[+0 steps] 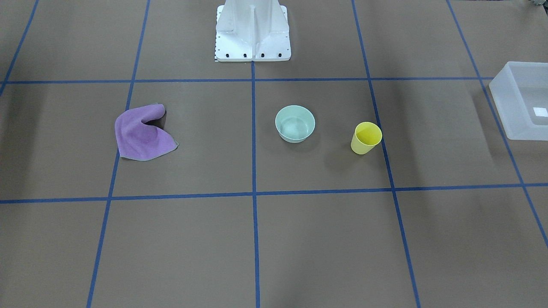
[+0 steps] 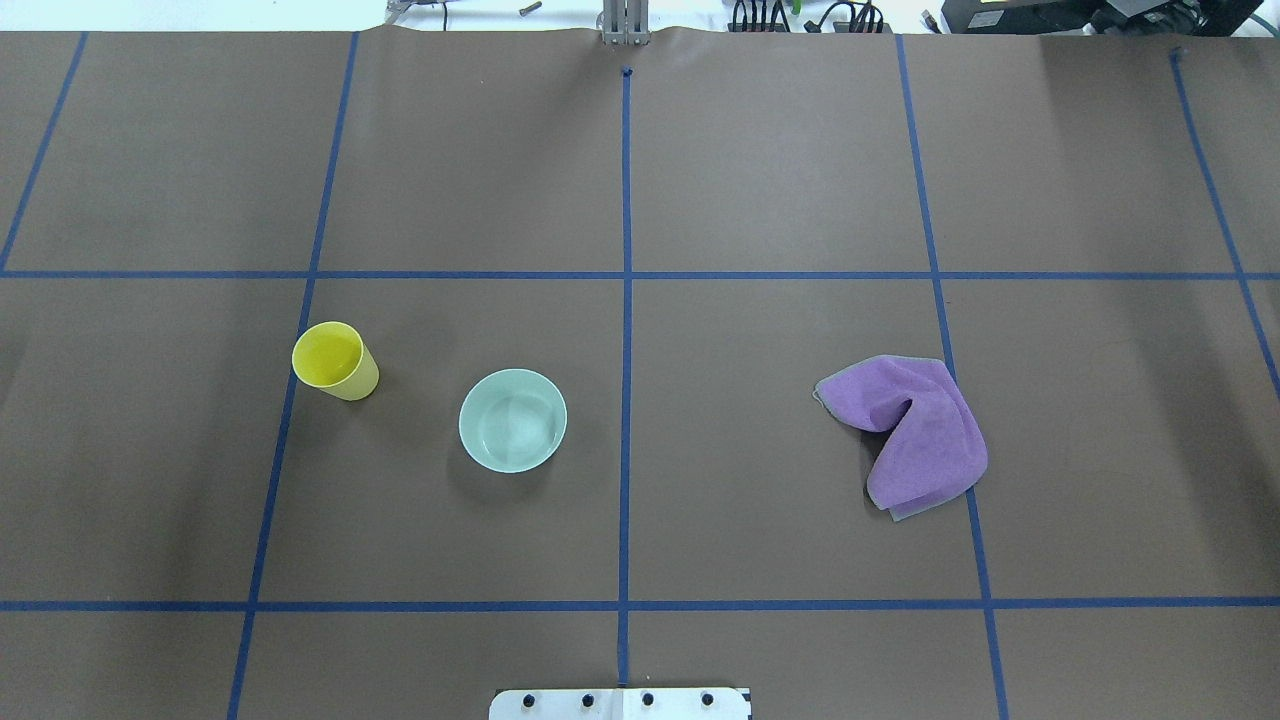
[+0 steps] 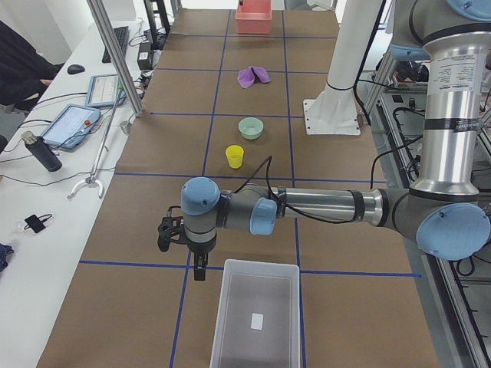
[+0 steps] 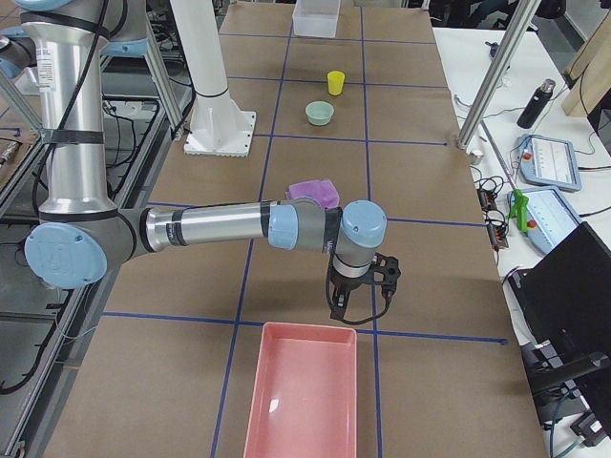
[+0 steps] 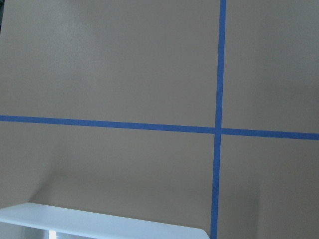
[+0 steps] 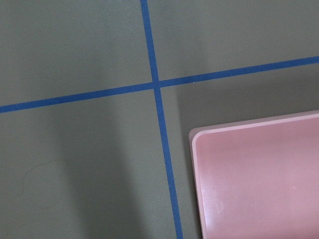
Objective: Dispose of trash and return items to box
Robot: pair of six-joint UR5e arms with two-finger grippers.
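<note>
1. Frosted box (image 3: 238, 307), at the tabletop's left end, holds a white label (image 3: 257, 321).
2. Yellow cup (image 1: 366, 137) and mint bowl (image 1: 295, 124) stand apart, mid-tabletop.
3. Pink bin (image 4: 301, 401) at right end.
4. Left claw (image 3: 196, 264), right claw (image 4: 340, 303): spread cannot be told.

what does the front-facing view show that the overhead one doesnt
Only the front-facing view shows the translucent box at its right edge, with a small white label inside, and the upright column of the white robot base. Only the overhead view shows the cables past the table's far edge; of the base it catches just a strip of the foot plate. Both share the yellow cup, standing upright, the mint bowl beside it, the purple cloth off to one side of the centre line, and the blue tape grid.
</note>
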